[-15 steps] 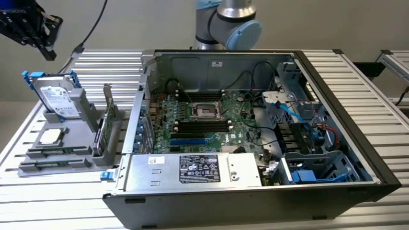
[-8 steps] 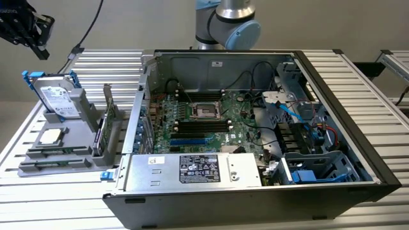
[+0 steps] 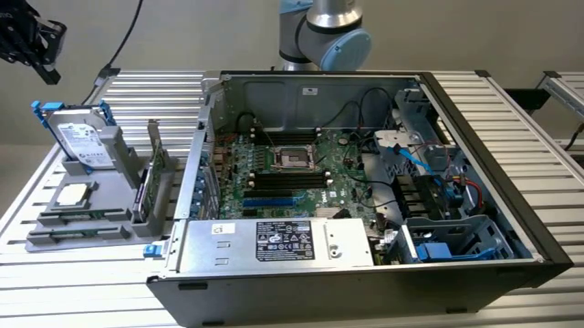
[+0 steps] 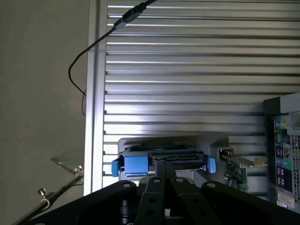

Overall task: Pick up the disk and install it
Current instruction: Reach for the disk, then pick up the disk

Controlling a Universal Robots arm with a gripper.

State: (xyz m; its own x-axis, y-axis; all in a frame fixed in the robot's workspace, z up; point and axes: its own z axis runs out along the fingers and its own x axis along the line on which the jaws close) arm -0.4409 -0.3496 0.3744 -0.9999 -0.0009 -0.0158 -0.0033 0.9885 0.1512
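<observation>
**Closed fingers poised over the racked disk**

In the exterior view the fingers [image 3: 29,39] hang at the picture's ten o'clock corner, well above the desk [image 3: 511,123] and apart from everything on it. The arm [image 3: 324,34] rises from behind the open computer case [image 3: 365,205] at twelve o'clock. The disk [image 3: 82,140] stands on edge, leaning slightly, in a grey stand [image 3: 82,219] at nine o'clock from the case, its white label facing the camera and its blue carrier frame showing at the upper corners. A thin dark card [image 3: 153,171] stands upright in the same stand between the disk and the case. A small square chip [image 3: 75,193] lies flat at the foot of the disk.

The wrist view looks straight down past the fingers [image 4: 165,176] and gives what the exterior view cannot. They are pressed together, tips meeting, with nothing between them. The disk [image 4: 159,157] appears edge-on directly beyond the tips, the blue tabs at either end. The card [image 4: 236,171] sits just beside it and a black cable [image 4: 89,47] trails over the slatted desk [image 4: 187,84].
</observation>
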